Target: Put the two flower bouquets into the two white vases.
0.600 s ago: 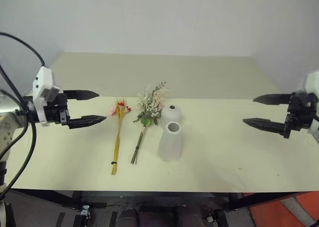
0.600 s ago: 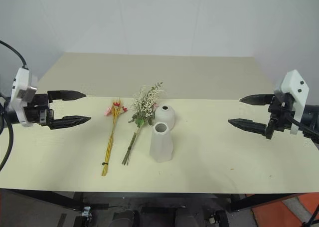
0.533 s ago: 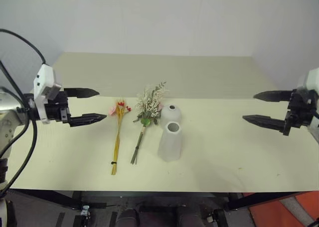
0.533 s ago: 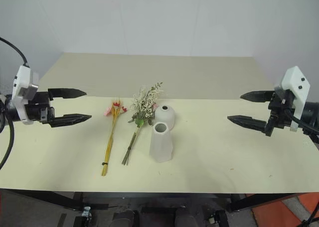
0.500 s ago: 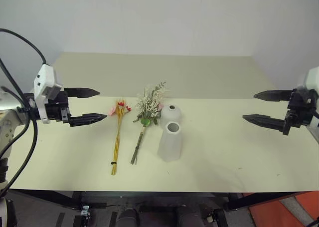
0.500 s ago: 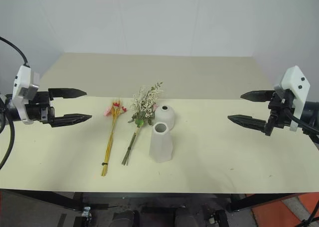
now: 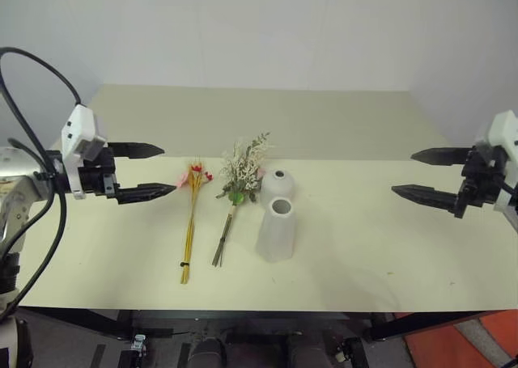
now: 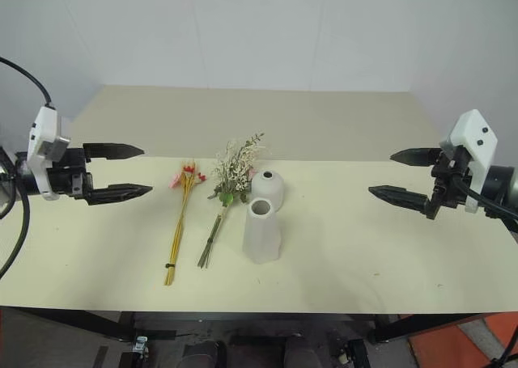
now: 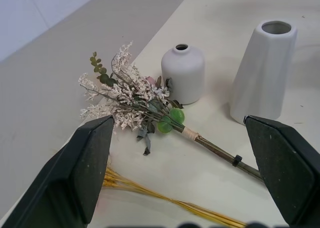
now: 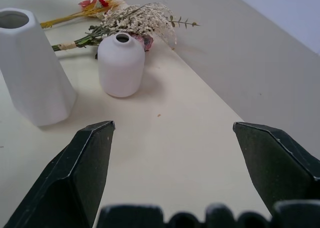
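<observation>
Honestly not much has changed in the last half second: my left gripper (image 7: 160, 171) has crept a touch inward toward the flowers while the right gripper (image 7: 421, 174) sits about where it was, both spread wide and empty above the table (image 7: 380, 255), so nothing's been picked up yet. Biggest to smallest, all mid-table: the tall cone vase (image 7: 277, 230) stands nearest me with the round vase (image 7: 277, 185) just behind, the bushy white-and-green bouquet (image 7: 239, 182) lies just left of them, and the slim yellow-stemmed bouquet (image 7: 192, 214) lies left of that.

Both bouquets (image 7: 212, 210) lie flat beside upright vases (image 7: 278, 214)
</observation>
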Action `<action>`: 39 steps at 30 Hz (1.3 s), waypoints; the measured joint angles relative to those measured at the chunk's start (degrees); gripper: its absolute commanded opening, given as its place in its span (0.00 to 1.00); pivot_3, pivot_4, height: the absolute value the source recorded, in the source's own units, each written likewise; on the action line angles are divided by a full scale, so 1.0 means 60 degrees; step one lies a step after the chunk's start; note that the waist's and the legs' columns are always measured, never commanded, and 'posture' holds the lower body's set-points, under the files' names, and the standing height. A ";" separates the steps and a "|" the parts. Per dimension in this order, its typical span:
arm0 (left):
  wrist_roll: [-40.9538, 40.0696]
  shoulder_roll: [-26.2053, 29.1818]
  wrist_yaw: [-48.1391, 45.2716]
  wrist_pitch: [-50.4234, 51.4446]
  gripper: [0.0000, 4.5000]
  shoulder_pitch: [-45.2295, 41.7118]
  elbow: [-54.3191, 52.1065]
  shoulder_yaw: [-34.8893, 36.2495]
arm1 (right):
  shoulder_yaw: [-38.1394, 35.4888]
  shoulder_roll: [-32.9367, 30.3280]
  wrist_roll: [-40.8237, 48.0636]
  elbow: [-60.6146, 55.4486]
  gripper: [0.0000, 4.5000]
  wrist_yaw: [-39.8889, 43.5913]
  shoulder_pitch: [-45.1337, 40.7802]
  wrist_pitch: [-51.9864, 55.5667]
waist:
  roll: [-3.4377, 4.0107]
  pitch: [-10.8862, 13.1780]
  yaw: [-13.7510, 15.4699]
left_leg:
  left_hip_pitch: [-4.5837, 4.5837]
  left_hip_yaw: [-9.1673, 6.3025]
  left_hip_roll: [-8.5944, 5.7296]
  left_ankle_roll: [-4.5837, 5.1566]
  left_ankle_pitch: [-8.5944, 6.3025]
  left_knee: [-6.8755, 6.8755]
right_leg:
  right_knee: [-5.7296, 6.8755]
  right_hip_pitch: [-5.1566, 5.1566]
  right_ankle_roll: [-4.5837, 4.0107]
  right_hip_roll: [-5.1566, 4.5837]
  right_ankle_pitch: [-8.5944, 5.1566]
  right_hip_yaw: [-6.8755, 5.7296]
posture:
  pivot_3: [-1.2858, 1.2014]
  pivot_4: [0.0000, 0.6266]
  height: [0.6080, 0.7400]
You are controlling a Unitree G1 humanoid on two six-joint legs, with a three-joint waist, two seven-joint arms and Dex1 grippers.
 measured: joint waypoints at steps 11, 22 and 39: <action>0.0021 -0.0410 -0.0062 -0.0095 1.00 -0.0512 0.0136 -0.0296 | 0.0498 0.0256 0.0009 -0.0433 1.00 -0.0215 -0.0275 0.0002 | 0.0000 0.0000 0.0031 | -0.0001 -0.0001 -0.0001 0.0000 0.0000 0.0000 | 0.0000 0.0002 0.0002 0.0000 0.0001 -0.0001 | 0.52 0.24 1.00; 0.2654 -0.0547 0.1638 0.4949 1.00 -0.3091 0.0272 -0.4514 | 0.0722 0.0311 0.0030 -0.0405 1.00 0.0073 -0.0667 -0.0021 | -0.0002 0.0001 0.0057 | -0.0017 -0.0013 -0.0011 0.0001 0.0000 0.0004 | 0.0002 -0.0003 0.0034 0.0005 0.0005 -0.0001 | 0.52 0.24 1.00; 0.4306 -0.2314 0.3469 0.6715 0.87 -0.4068 0.2003 -0.6851 | 0.0925 0.0283 0.0015 -0.0230 1.00 0.0770 -0.1220 -0.0200 | -0.0002 0.0001 0.0021 | -0.0048 -0.0033 -0.0015 0.0002 0.0001 0.0006 | 0.0013 -0.0032 0.0040 0.0008 0.0008 -0.0006 | 0.52 0.24 1.00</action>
